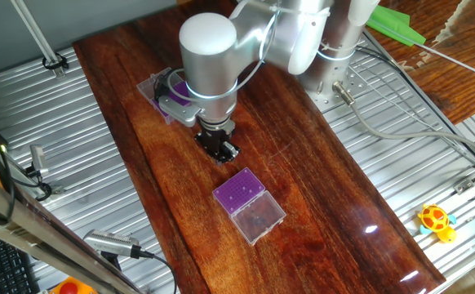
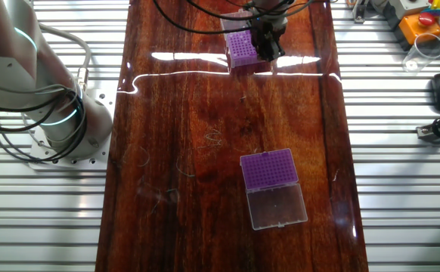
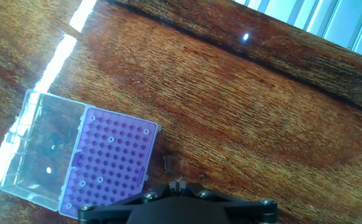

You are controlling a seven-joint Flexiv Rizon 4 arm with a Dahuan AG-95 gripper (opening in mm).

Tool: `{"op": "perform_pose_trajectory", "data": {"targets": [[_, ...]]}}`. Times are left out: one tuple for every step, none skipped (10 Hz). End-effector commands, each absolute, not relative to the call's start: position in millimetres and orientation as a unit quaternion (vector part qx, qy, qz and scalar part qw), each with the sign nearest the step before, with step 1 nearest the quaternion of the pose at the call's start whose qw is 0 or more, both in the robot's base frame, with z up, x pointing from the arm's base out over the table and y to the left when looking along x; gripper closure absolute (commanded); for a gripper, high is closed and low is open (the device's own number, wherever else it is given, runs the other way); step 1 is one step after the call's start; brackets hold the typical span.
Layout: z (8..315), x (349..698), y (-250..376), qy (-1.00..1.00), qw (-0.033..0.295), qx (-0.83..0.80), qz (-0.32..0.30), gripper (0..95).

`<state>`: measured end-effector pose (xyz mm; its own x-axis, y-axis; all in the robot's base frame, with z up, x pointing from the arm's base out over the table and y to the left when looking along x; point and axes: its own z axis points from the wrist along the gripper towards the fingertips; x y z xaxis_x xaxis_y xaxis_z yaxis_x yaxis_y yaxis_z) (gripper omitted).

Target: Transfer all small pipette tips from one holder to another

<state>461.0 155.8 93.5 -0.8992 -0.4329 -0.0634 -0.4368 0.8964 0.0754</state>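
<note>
A purple holder [image 3: 112,163] with its clear lid [image 3: 41,149] folded open lies at the lower left of the hand view. A few small pipette tips [image 3: 111,139] stand in its holes. My gripper [image 3: 178,183] hangs just to the right of this holder, above bare wood. Its jaws are pressed together on a faint, clear small tip [image 3: 170,163] that pokes out below them. In the fixed views the gripper [image 1: 219,149] [image 2: 268,44] is beside that holder [image 1: 164,90] [image 2: 242,51]. A second purple holder [image 1: 239,192] [image 2: 269,168] with an open clear lid [image 2: 278,206] lies further along the table.
The wooden table [image 1: 319,188] has ribbed metal surfaces on both sides. The robot base [image 2: 57,125], cables and a yellow toy [image 1: 437,221] lie off the wood. A clear cup [image 2: 428,49] and a control box stand at one corner.
</note>
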Motion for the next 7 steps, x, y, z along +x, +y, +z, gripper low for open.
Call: {"op": "perform_pose_trajectory", "data": {"targets": [[93.6,460.6,156.0,0.973,0.022,-0.223,0.044,95.0],[93.6,460.6,156.0,0.973,0.022,-0.223,0.044,95.0],[93.6,460.6,156.0,0.985,-0.001,-0.170,0.027,95.0],[93.6,460.6,156.0,0.986,-0.001,-0.165,0.027,95.0],[93.6,460.6,156.0,0.986,-0.001,-0.163,0.027,95.0],[93.6,460.6,156.0,0.986,0.000,-0.163,0.028,95.0],[93.6,460.6,156.0,0.986,0.001,-0.163,0.029,95.0]]}}
